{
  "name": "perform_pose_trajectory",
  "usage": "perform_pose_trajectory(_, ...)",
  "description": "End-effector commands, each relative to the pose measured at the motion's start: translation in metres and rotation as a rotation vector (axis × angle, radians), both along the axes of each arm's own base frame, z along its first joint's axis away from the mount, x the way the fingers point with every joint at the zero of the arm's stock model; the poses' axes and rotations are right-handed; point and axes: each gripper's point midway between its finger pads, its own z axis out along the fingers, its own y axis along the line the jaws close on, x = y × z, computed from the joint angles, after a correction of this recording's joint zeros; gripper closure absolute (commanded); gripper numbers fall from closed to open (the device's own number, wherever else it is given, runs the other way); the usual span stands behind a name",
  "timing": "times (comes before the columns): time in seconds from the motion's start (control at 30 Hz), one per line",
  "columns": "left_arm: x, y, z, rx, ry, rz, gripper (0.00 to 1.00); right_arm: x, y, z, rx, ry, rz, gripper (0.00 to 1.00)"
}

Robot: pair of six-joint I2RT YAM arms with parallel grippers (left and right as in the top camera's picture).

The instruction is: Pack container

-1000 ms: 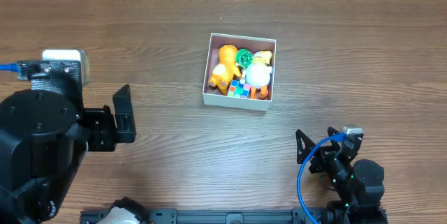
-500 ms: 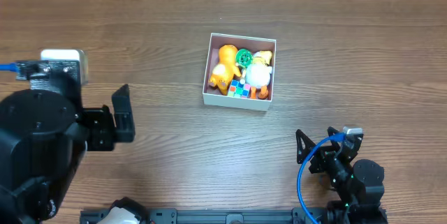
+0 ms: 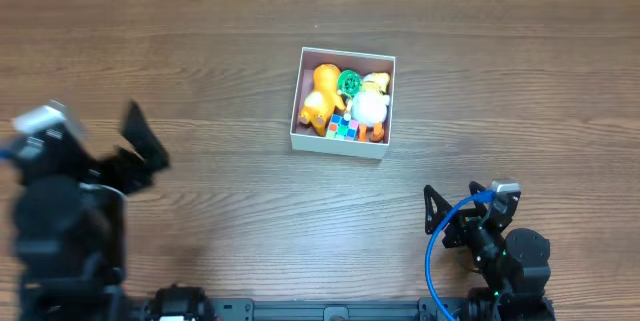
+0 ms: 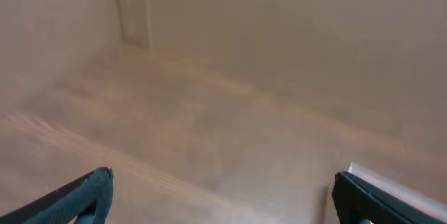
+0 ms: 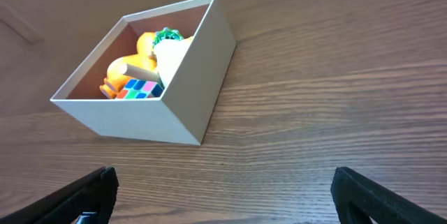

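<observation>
The container [image 3: 341, 146] is a square white box near the table's middle, holding an orange toy [image 3: 322, 99], a green toy [image 3: 349, 82], a white and yellow duck toy [image 3: 372, 104] and a multicoloured cube [image 3: 343, 127]. It also shows in the right wrist view [image 5: 192, 95], upper left. My left gripper [image 3: 140, 143] is open and empty at the far left, well away from the container; its wrist view is blurred [image 4: 223, 196]. My right gripper [image 3: 450, 211] is open and empty near the front right edge, its fingers over bare wood [image 5: 223, 196].
A blue cable [image 3: 440, 246] loops by the right arm's base. The wooden table top [image 3: 230, 41] spreads around the container. A dark rail [image 3: 300, 311] runs along the front edge.
My left arm has swung back and to the left, blurring with motion, its gripper turned away from the container. The right arm and the container have not moved.
</observation>
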Motion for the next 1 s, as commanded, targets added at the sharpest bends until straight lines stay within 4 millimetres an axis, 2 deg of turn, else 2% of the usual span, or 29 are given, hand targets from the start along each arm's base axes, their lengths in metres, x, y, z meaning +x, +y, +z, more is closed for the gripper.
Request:
perform_pose_trajectory(0.0, 0.002, -0.011, -0.064, 0.031, 0.033, -0.084, 0.0, 0.0, 0.0, -0.003, -0.006, -0.002, 0.0, 0.0)
perform_pose_trajectory(0.07, 0.004, -0.014, -0.108, 0.028, 0.026, -0.098, 0.0, 0.0, 0.0, -0.003, -0.006, -0.002, 0.0, 0.0)
perform_pose_trajectory(0.1, 0.005, -0.016, -0.12, 0.037, 0.018, -0.118, 0.0, 0.0, 0.0, -0.003, -0.006, -0.002, 0.0, 0.0)
perform_pose_trajectory(0.23, 0.009, -0.039, -0.16, 0.156, -0.024, -0.292, 0.0, 0.0, 0.0, -0.003, -0.006, -0.002, 0.0, 0.0)
perform_pose_trajectory(0.3, 0.008, -0.042, -0.175, 0.189, -0.035, -0.317, 0.0, 0.0, 0.0, -0.003, -0.006, -0.002, 0.0, 0.0)
perform_pose_trajectory(0.73, 0.005, -0.043, -0.219, 0.231, -0.06, -0.329, 0.0, 0.0, 0.0, -0.003, -0.006, -0.002, 0.001, 0.0)
perform_pose_trajectory(0.97, 0.005, -0.043, -0.218, 0.231, -0.063, -0.331, 0.0, 0.0, 0.0, -0.003, -0.006, -0.002, 0.0, 0.0)
